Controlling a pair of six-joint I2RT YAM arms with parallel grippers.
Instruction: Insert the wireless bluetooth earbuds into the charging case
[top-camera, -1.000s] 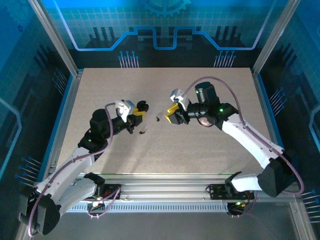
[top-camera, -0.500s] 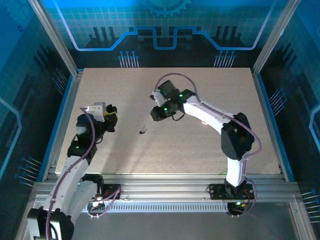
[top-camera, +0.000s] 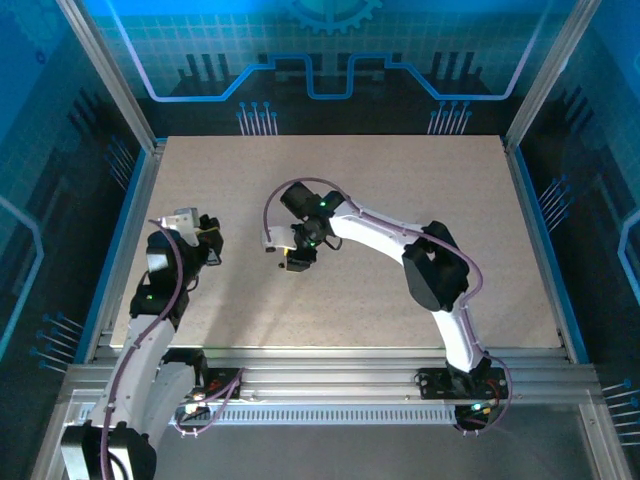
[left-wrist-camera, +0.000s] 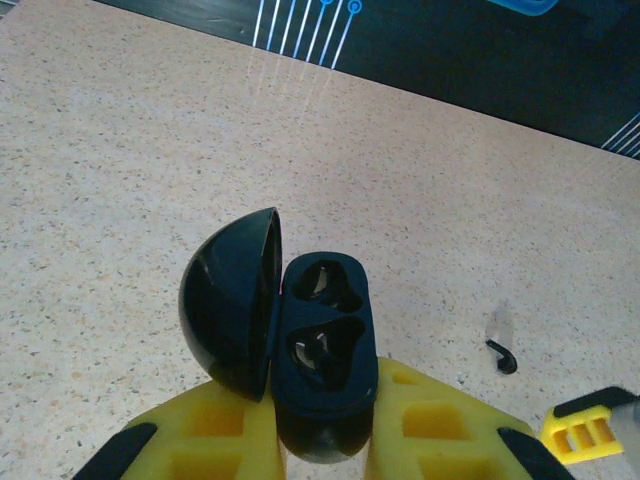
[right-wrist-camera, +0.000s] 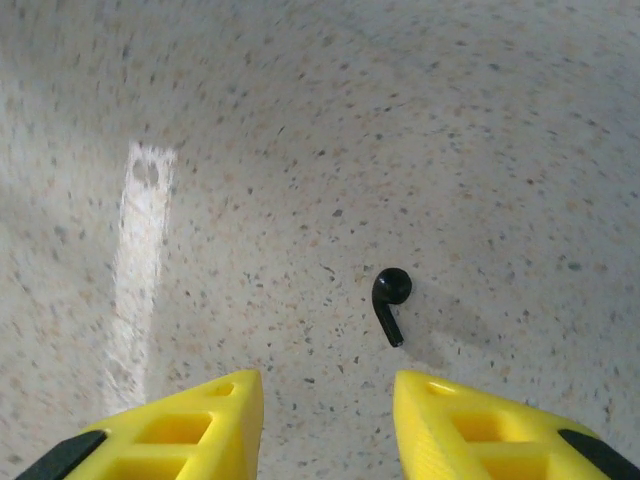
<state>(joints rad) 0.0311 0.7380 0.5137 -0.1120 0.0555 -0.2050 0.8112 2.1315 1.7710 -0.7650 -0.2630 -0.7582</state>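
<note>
The black charging case (left-wrist-camera: 325, 345) stands open, its lid (left-wrist-camera: 228, 300) swung to the left and both wells empty. My left gripper (left-wrist-camera: 320, 440) is shut on its lower body between yellow fingers, at the table's left (top-camera: 208, 240). One black earbud (right-wrist-camera: 390, 300) lies on the table, stem pointing toward me. My right gripper (right-wrist-camera: 328, 405) hovers just short of it, open, nothing between its fingers. In the left wrist view the same earbud (left-wrist-camera: 502, 357) lies to the right of the case, a little beyond one yellow right fingertip (left-wrist-camera: 590, 425). From above, my right gripper (top-camera: 296, 263) points down mid-table.
The speckled beige table (top-camera: 420, 200) is fenced by aluminium posts and blue panels on three sides. A pale glare streak (right-wrist-camera: 140, 250) lies left of the earbud. The right arm's long white links (top-camera: 380, 225) stretch across the table's middle.
The left arm drew back to the left with the open case. The right arm swung left and came down over the black earbud.
</note>
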